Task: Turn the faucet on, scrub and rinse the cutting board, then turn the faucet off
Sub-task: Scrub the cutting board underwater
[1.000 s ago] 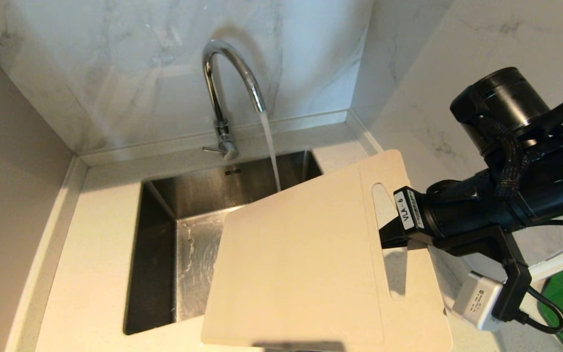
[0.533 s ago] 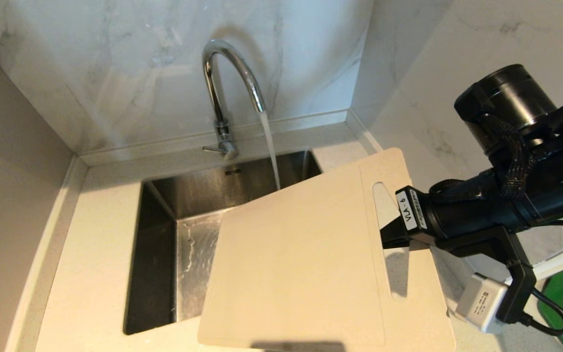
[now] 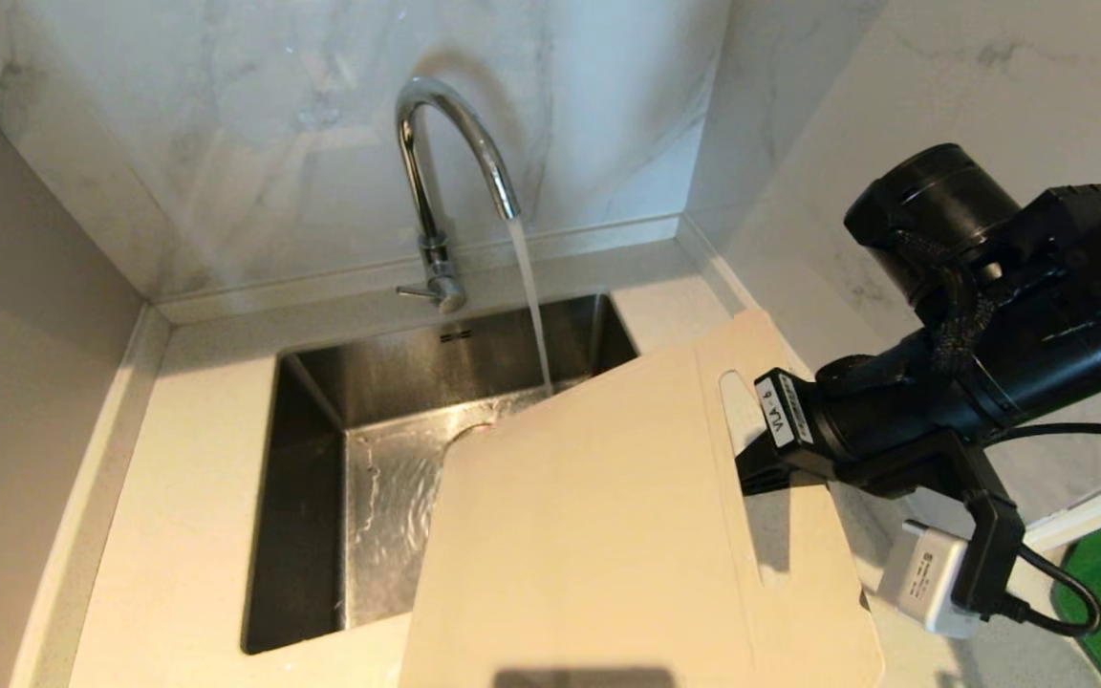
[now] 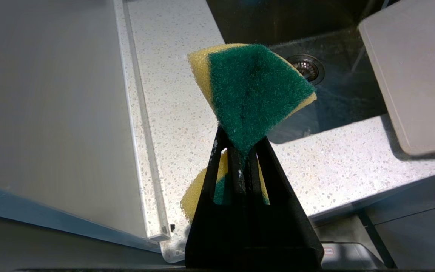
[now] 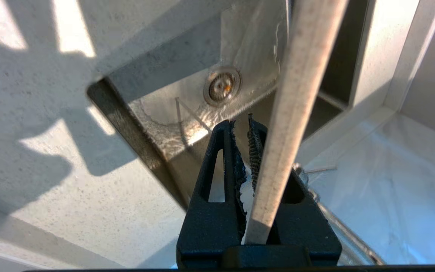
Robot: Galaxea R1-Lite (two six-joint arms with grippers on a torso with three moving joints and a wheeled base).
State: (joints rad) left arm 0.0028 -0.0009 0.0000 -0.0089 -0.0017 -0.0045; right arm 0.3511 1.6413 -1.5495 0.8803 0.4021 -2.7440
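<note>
The board (image 3: 608, 535) is held tilted over the right part of the sink (image 3: 312, 478), its handle-hole end gripped edge-on between the closed fingers of the right gripper (image 3: 751, 468); in the right wrist view the board's edge (image 5: 289, 113) is seen clamped between the pads. Water is seen running from the faucet (image 3: 436, 191) into the sink just behind the board's far edge. A sponge (image 4: 251, 90) is pinched in the shut left gripper (image 4: 240, 151) above the counter (image 4: 172, 98) beside the sink.
</note>
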